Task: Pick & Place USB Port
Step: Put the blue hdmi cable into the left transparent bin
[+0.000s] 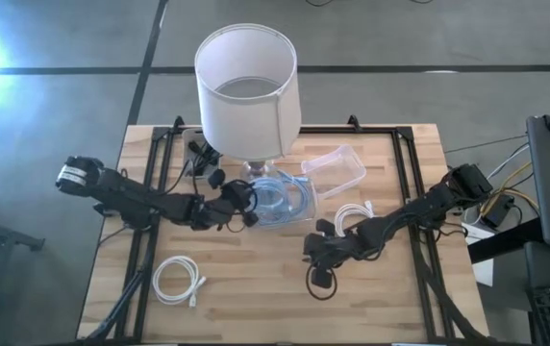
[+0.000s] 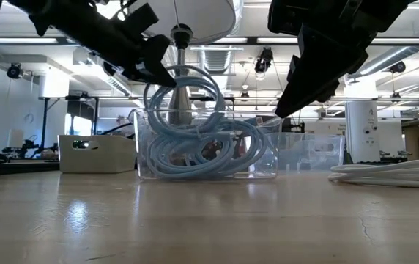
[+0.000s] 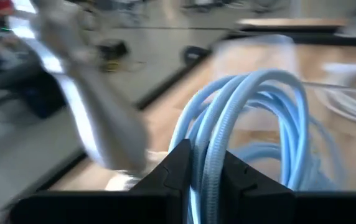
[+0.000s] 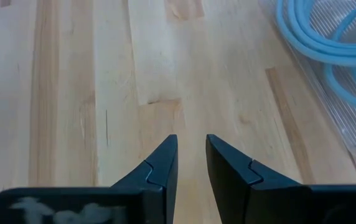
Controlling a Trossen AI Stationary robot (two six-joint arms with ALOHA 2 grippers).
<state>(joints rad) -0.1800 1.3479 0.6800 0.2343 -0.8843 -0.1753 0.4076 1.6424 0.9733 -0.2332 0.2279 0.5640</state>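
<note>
A light-blue coiled cable (image 1: 277,199) lies mostly in a clear plastic box (image 2: 268,167) at the foot of the white-shaded lamp (image 1: 247,88). Its upper loops (image 2: 187,84) rise above the box rim. My left gripper (image 1: 244,204) is at the box's left side, shut on these loops. My right gripper (image 1: 312,249) hangs mostly shut over bare wood to the right and nearer side of the box. In its wrist view the fingers (image 4: 190,146) hold nothing, and the box corner with blue cable (image 4: 327,43) shows beyond them. My left gripper pinches several strands of the blue cable's coil (image 3: 208,163) between its two fingers. It comes in slanting from the table's left and above. The gripped loops (image 3: 252,93) arch up beyond the fingers, lifted above the box, while the lower coils (image 2: 202,158) stay inside it.
A second clear tray (image 1: 334,171) lies right of the lamp. One coiled white cable (image 1: 355,212) sits beside the right arm and another (image 1: 177,281) is near the table's front left. The lamp stem (image 2: 182,70) stands right behind the box. Black rails (image 1: 415,207) run along both sides.
</note>
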